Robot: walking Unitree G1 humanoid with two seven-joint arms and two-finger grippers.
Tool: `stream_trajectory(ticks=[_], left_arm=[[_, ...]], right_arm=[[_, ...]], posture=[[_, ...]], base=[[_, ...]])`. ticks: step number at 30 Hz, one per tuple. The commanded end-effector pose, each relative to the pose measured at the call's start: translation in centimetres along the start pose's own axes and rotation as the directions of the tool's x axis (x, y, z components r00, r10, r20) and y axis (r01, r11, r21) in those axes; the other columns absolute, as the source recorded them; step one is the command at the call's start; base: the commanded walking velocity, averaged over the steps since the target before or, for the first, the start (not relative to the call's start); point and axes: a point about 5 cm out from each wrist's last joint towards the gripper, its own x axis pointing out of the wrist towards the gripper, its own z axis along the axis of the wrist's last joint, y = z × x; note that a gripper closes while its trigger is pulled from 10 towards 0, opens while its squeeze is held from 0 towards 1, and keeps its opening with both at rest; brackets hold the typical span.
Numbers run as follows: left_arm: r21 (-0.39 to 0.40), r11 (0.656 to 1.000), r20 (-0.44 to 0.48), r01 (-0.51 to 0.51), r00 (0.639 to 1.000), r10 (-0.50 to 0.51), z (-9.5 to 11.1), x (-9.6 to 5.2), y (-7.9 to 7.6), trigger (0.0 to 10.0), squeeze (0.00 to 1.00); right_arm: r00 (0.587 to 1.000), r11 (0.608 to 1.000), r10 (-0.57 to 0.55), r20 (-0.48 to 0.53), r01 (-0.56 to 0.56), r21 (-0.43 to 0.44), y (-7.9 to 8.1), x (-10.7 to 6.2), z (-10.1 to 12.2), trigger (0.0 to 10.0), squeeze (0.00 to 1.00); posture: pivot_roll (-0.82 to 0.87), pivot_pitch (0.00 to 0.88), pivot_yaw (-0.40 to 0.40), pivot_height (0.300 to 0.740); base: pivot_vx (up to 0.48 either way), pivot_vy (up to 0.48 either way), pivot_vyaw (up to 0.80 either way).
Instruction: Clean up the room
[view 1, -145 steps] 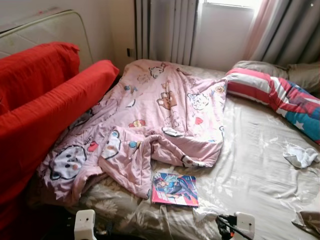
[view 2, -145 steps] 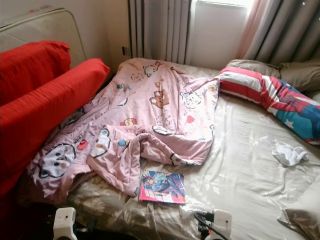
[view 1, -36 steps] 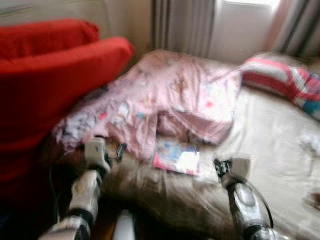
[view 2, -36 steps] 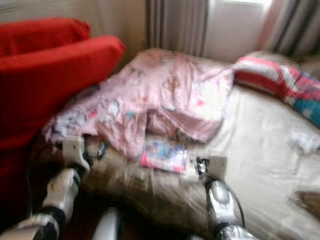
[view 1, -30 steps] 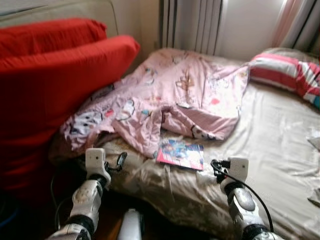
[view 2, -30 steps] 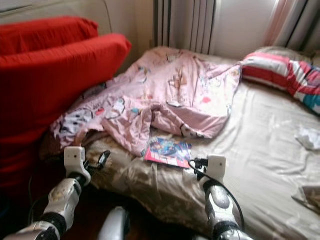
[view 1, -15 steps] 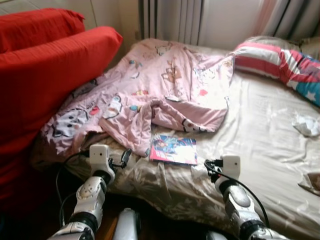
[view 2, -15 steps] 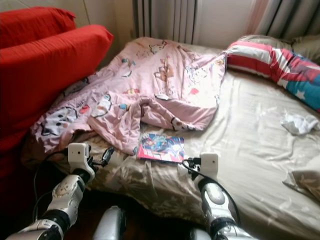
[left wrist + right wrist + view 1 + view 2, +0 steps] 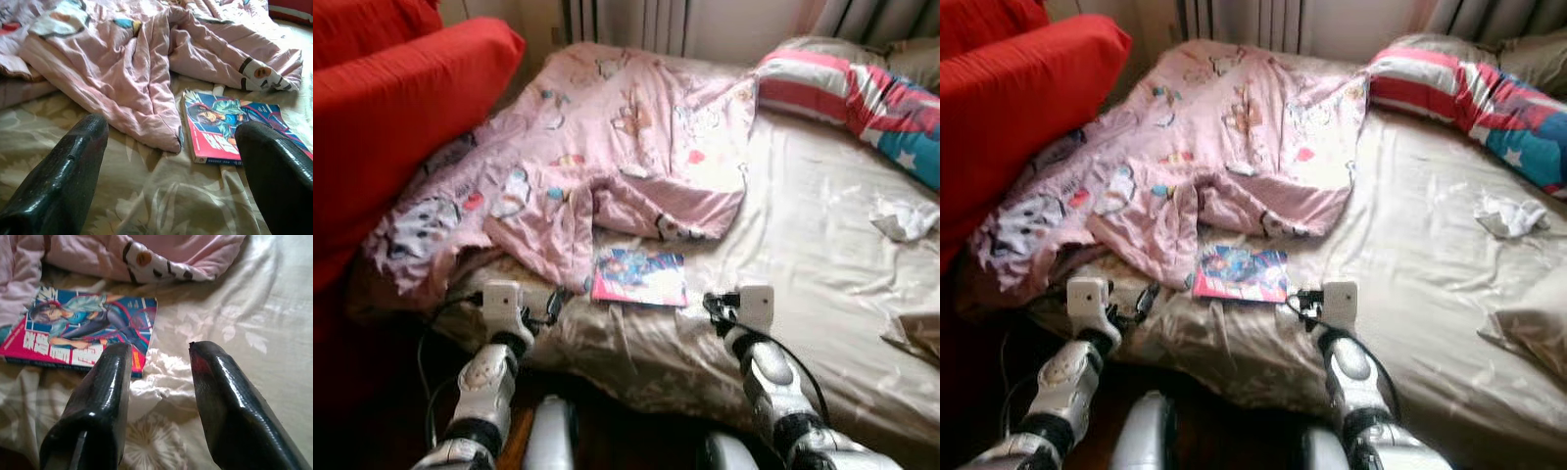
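A comic book (image 9: 639,278) with a pink and blue cover lies flat on the beige sheet near the bed's front edge, just below a crumpled pink cartoon quilt (image 9: 607,147). My left gripper (image 9: 553,305) is open over the bed edge, left of the book and by the quilt's hem; the left wrist view has the book (image 9: 230,125) just ahead of the wide-spread fingers (image 9: 68,176). My right gripper (image 9: 717,305) is open at the book's right corner, above a white crumple in the sheet (image 9: 146,377). Nothing is between either pair of fingers.
Red cushions (image 9: 401,108) rise along the left of the bed. A striped pillow (image 9: 842,88) lies at the far right, a white crumpled cloth (image 9: 904,219) on the sheet below it, and a beige pillow (image 9: 915,333) at the right edge. Bare sheet (image 9: 803,225) lies right of the book.
The camera has come closer and tipped down, so the bed sits higher and larger. Both arms moved forward into view at the bed edge, and the grippers now stand nearer the book.
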Motion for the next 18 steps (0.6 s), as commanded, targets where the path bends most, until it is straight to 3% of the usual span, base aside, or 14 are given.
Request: stream_trajectory(ticks=[1, 5, 10, 18], left_arm=[[-0.012, 1.000, 0.003, 0.011, 1.000, -0.011, -0.3, -0.3, -0.4, 10.0, 0.00], [-0.010, 1.000, 0.003, 0.011, 1.000, -0.011, -0.7, -0.9, -0.5, 10.0, 0.00], [-0.009, 1.000, 0.014, 0.000, 1.000, 0.000, -0.9, -1.7, -0.5, 10.0, 0.00], [-0.010, 1.000, 0.028, 0.002, 1.000, -0.002, -0.2, -1.7, -0.9, 10.0, 0.00]], right_arm=[[1.000, 1.000, 0.005, 0.013, -0.005, -0.007, -0.1, -0.3, -0.2, 10.0, 0.00], [1.000, 1.000, 0.025, 0.017, -0.025, -0.015, 0.2, -0.5, -0.6, 10.0, 0.00], [0.999, 1.000, 0.026, 0.022, -0.025, -0.008, 0.2, -0.7, -0.7, 10.0, 0.00], [0.998, 0.998, 0.053, 0.024, -0.052, -0.036, 0.7, -0.7, -0.7, 10.0, 0.00]], posture=[[0.09, 0.194, -0.056, 0.620], [0.09, 0.220, -0.065, 0.620], [0.10, 0.248, -0.069, 0.620], [0.09, 0.285, -0.078, 0.620]], base=[[0.000, 0.000, 0.00], [0.000, 0.000, 0.00], [0.261, 0.000, 0.00], [0.283, 0.000, 0.00]])
